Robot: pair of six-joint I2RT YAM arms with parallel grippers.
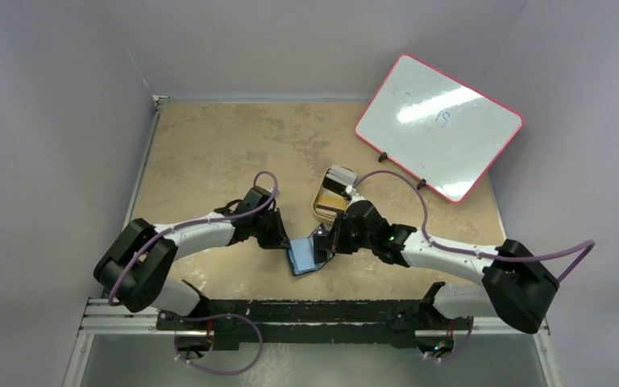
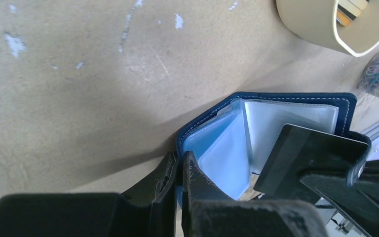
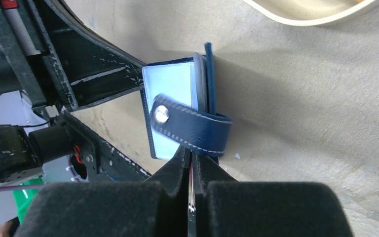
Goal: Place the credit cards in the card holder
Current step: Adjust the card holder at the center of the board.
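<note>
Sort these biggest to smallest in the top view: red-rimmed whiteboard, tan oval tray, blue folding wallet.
1. Red-rimmed whiteboard, clearly largest.
2-3. Tan oval tray and blue folding wallet look alike; the wallet is partly hidden, so no ranking.

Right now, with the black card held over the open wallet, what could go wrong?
The left gripper pinches only the edge of the wallet, so pushing could twist it or pull it free. The black card in the right gripper sits skewed to the clear sleeves and might slide between them instead of into a slot. The snap strap curls close to that gripper and could snag.
</note>
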